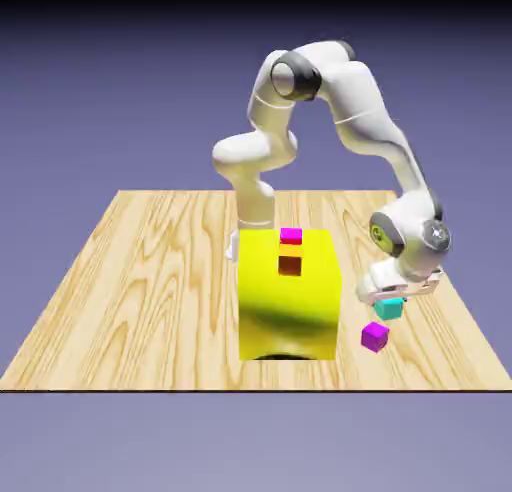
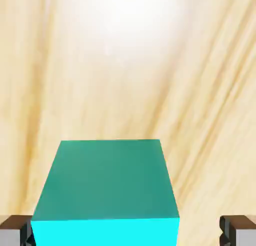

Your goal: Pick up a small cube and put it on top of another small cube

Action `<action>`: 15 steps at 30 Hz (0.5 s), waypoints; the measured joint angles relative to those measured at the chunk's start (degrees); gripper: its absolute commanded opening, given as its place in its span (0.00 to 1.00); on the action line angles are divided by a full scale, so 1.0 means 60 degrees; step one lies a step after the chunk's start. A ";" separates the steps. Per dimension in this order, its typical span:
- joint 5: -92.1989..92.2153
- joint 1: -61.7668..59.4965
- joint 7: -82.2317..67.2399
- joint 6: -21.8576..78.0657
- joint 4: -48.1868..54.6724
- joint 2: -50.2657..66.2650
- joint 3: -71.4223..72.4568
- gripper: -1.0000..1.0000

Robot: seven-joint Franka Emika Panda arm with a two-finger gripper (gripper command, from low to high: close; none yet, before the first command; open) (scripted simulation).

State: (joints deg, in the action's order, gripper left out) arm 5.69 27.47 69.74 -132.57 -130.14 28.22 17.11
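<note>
The teal cube [image 2: 107,182] lay under the hand [image 2: 128,233], in the space between its two grey fingertips [image 2: 240,235] as the hand view showed it. It sat off centre there, right up by the tip on that view's left, with a broad gap between it and the tip on the right. Whether it touched the nearer tip, I could not tell. The hand was released, its fingers spread wide, and it had no grip on the cube. In the hand view the cube stood square to the fingers: its bright cyan face was toward the picture's bottom, the upper edge of that face ran nearly along the line from tip to tip, and the darker teal face narrowed away toward the top. Its sides looked alike, so neither direction read as the longer. In the exterior view it was just below the hand, toward the right side of the desk [image 1: 170,290]. The purple cube [image 1: 375,337] lay near it, closer to the camera and slightly left, with a corner turned forward. Farther left stood the big yellow block [image 1: 288,305], with a small magenta patch [image 1: 291,236] at its top.
</note>
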 measured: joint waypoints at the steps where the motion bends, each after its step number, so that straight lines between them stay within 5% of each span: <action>1: -0.0184 -0.0342 0.0130 -0.0145 -0.0038 0.0110 0.0346 0.50; 2: -0.0368 -0.0685 0.0259 -0.0290 -0.0077 0.0220 0.0692 0.50; 3: -0.0431 -0.0802 0.0304 -0.0339 -0.0090 0.0258 0.0810 0.00; 15: 0.1442 0.2621 -0.1012 0.1106 0.0293 -0.0843 -0.2647 0.00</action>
State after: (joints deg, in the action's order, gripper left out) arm 14.34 43.20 63.67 -125.93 -128.38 23.16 1.23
